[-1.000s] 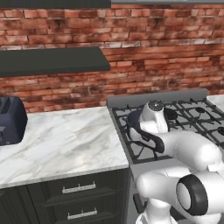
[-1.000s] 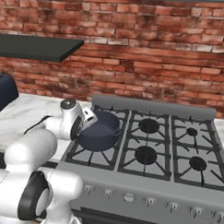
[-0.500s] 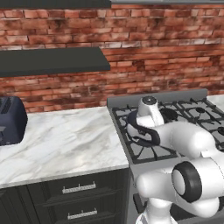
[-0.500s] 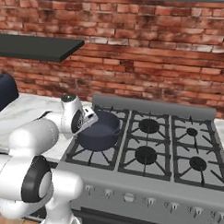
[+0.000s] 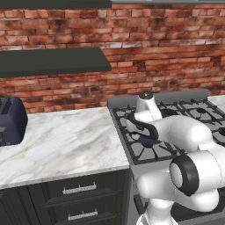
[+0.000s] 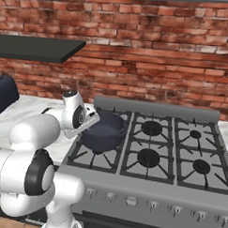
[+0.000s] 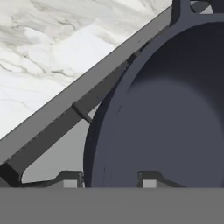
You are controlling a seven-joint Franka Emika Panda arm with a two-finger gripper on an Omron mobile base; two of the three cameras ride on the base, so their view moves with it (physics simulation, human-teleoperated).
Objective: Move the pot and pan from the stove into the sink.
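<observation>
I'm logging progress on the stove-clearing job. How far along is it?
Nothing looks done yet: the pot sits on the stove, left side. In hand: the gripper is at the pot's rim, one fingertip on each side of the wall; a firm grip can't be confirmed. Left: carrying the pot and the pan to the sink.

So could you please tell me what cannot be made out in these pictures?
- Gripper: hand view cuts its fingertips at the bottom; whether they clamp the deep dark blue-grey pot's rim is unclear.
- Pot in left base view: mostly behind the white arm.
- Steel gas stove's right edge: cut off.
</observation>
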